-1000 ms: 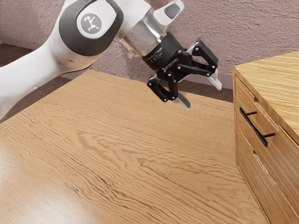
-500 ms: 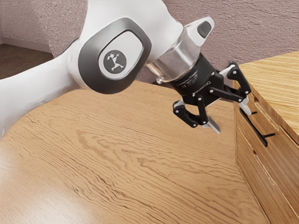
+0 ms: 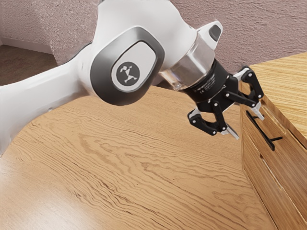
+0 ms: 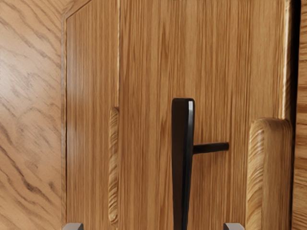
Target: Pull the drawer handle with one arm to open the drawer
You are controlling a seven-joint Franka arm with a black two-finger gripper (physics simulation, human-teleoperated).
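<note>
Partly masked by one finger, the drawer handle point(image 3: 264, 134) sits just beyond the wide-open, empty end effector point(image 3: 246, 123).

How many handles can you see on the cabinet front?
1: a black bar handle on the upper drawer. The cabinet runs out of frame lower down, so another may be hidden.

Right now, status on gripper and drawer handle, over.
Gripper open, close to cabinet front. Black drawer handle centred ahead of it, not gripped; drawer looks shut. Nothing in the way.
</note>
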